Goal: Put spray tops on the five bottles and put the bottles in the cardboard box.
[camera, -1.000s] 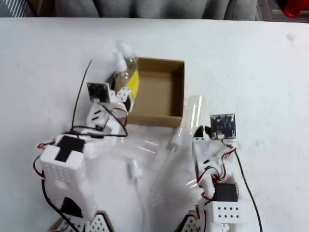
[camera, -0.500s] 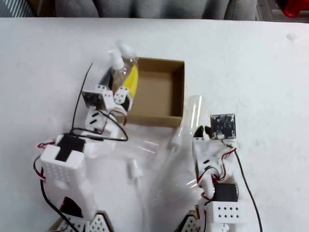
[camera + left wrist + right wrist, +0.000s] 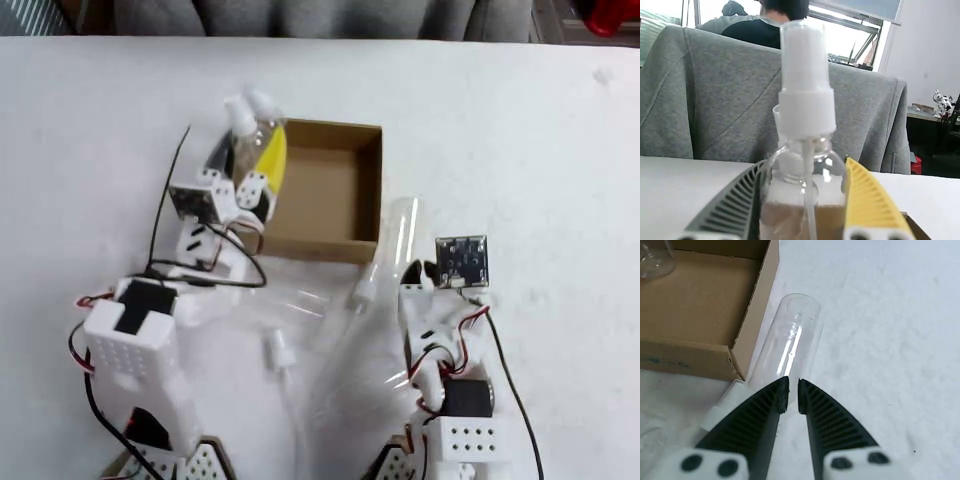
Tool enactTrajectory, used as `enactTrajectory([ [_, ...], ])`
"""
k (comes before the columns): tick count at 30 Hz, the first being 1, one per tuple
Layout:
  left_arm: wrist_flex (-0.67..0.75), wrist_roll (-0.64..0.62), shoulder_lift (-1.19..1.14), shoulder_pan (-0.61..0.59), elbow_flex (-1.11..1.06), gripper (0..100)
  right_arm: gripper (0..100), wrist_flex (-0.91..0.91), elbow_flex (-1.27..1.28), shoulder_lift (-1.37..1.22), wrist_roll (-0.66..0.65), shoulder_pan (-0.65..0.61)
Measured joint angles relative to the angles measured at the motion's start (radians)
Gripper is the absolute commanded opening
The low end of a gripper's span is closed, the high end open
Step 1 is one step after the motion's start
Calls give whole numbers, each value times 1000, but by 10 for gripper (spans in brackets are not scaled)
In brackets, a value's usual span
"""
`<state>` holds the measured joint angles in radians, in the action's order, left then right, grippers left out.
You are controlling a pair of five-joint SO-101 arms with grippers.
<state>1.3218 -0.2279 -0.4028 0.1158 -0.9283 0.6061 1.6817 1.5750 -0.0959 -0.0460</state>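
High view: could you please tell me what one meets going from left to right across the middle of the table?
First the left end effector holding a capped bottle → cardboard box → clear bottle lying on its side → the right arm's camera board.

Against the left wall of the cardboard box (image 3: pixel 325 190), the held bottle (image 3: pixel 790 200) is cut off below its shoulder. Off the box's near corner, the lying bottle (image 3: pixel 792 340) has its neck partly behind the right gripper (image 3: pixel 789 390). Clear bottles (image 3: pixel 300 298) in front of the box blur together and cannot be counted.
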Motion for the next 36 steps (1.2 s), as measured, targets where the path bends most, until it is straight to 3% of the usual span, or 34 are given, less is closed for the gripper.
enactTrajectory([
  [7,-120,3,0,0,57,22,15,0,0,0,0,0],
  [28,-120,0,-176,0,153,28,15,0,0,0,0,0],
  [36,-140,-2,-176,0,155,177,15,0,0,0,0,0],
])
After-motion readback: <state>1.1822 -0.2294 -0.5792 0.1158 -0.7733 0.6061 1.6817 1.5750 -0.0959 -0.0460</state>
